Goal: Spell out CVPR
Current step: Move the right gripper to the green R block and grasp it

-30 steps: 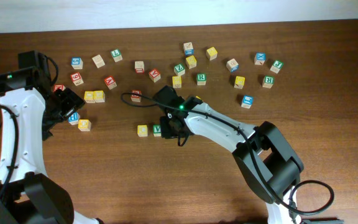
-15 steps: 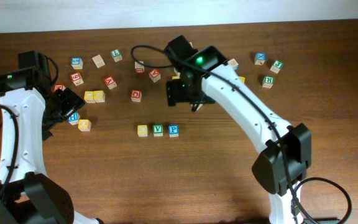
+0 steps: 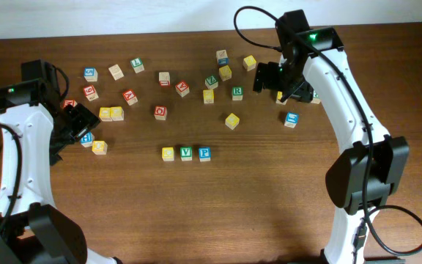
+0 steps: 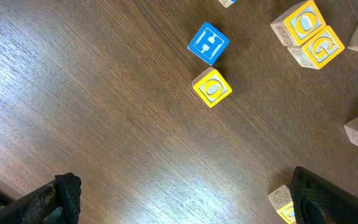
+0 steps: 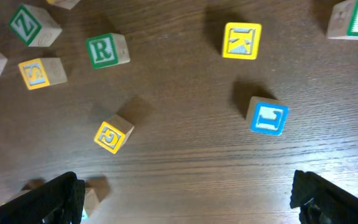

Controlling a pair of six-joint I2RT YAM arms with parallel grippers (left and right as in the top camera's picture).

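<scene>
CVP row [image 3: 186, 153], 3 blks; green R block [image 3: 237, 92] well apart

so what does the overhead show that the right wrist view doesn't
Only the overhead shows the row of three blocks at mid-table, the left arm and the blocks scattered beside it. Both views show that the right tool is open and empty. Both show the green R block, the tilted yellow block and the blue block.
</scene>
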